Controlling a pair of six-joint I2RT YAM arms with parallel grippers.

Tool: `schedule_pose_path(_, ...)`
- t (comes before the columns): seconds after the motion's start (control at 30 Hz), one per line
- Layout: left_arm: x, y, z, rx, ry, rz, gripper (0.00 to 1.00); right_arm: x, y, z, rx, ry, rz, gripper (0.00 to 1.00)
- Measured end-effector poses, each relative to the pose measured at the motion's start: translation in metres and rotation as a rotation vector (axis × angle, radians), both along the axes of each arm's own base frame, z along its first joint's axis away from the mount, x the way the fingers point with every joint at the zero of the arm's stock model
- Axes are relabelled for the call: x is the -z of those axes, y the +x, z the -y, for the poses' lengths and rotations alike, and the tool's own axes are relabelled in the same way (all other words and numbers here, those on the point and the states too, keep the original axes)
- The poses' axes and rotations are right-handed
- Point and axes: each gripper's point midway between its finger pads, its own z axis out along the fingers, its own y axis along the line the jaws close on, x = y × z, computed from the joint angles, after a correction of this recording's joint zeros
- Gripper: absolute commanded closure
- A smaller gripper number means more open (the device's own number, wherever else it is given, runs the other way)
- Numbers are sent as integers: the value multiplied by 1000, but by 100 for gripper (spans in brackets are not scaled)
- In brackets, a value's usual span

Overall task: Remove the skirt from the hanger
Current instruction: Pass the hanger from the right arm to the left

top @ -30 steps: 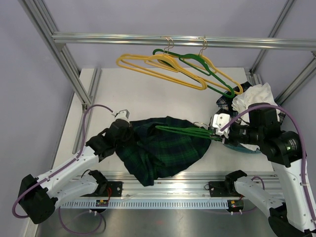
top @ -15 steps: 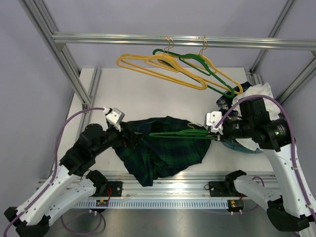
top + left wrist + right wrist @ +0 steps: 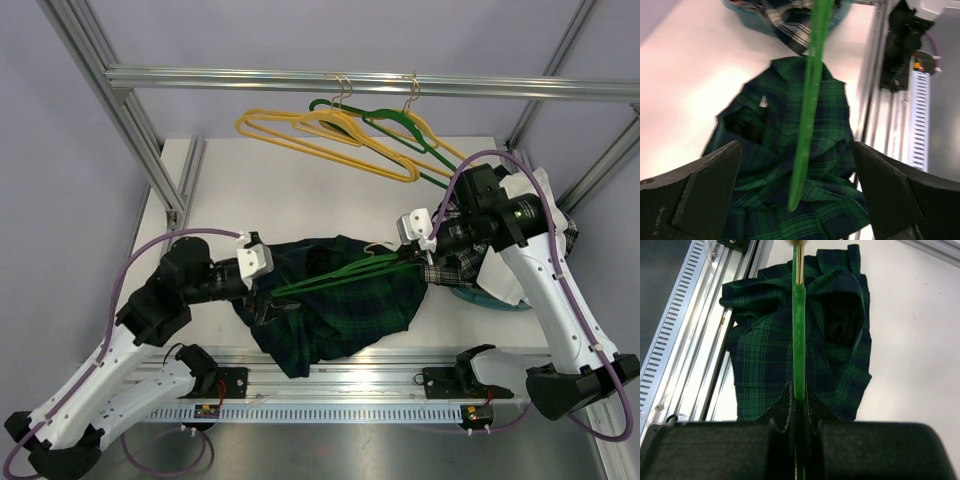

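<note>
The dark green plaid skirt (image 3: 335, 305) lies crumpled on the white table near the front edge, also in the left wrist view (image 3: 765, 150) and the right wrist view (image 3: 765, 350). My right gripper (image 3: 418, 257) is shut on one end of the green hanger (image 3: 340, 273), holding it slanted above the cloth; its jaws (image 3: 799, 396) pinch the green bar (image 3: 798, 335). The hanger's far tip (image 3: 796, 200) hangs bare over the skirt. My left gripper (image 3: 268, 296) stands open at the skirt's left edge, the hanger tip between its wide fingers (image 3: 705, 185), touching nothing.
Yellow and green hangers (image 3: 370, 140) hang from the top rail at the back. A teal basket (image 3: 497, 300) with white and plaid clothes sits at the right, under the right arm. The aluminium front rail (image 3: 340, 365) runs just below the skirt.
My left gripper opened and moved in around the hanger's tip. My right arm lifted the hanger end up and to the back; the hanger now tilts above the cloth.
</note>
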Motion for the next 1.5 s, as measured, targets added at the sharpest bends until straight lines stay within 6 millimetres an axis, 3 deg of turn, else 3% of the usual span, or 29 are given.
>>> schedule_pose_path(0.1,9,0,9,55,29,-39,16,-4,6,-6,-26,21,-2,100)
schedule_pose_path(0.23,16,2,11,77,77,-39,44,-6,8,-11,-44,41,-9,100)
schedule_pose_path(0.43,14,2,14,97,112,25,52,-9,3,-15,-62,61,-26,100)
schedule_pose_path(0.53,16,0,17,112,129,48,61,-9,-2,-18,-74,68,-46,100)
schedule_pose_path(0.57,18,0,19,115,138,51,76,-9,-4,-19,-77,68,-55,100)
schedule_pose_path(0.63,22,0,22,121,156,53,95,-8,-7,-21,-80,67,-74,100)
schedule_pose_path(0.67,25,1,23,125,168,56,100,-8,-7,-21,-78,65,-80,100)
schedule_pose_path(0.73,29,1,24,120,186,54,100,-5,-8,-21,-70,56,-98,100)
schedule_pose_path(0.8,31,4,21,100,196,53,100,-2,-8,-22,-63,55,-116,90)
schedule_pose_path(0.83,31,5,20,87,199,52,100,-1,-6,-23,-53,56,-128,79)
schedule_pose_path(0.87,30,7,18,67,200,47,100,0,-5,-24,-42,58,-141,59)
schedule_pose_path(0.97,29,12,12,-4,196,23,100,1,-2,-29,9,63,-198,19)
schedule_pose_path(1.0,29,14,9,-38,194,9,100,1,0,-29,34,62,-211,14)
schedule_pose_path(1.13,27,13,-5,-145,172,-62,100,-9,17,-26,167,75,-204,7)
schedule_pose_path(1.33,32,4,-35,-311,161,-193,100,-35,37,-4,391,126,-145,4)
schedule_pose_path(1.5,31,0,-60,-443,207,-296,100,-43,47,9,524,152,-150,3)
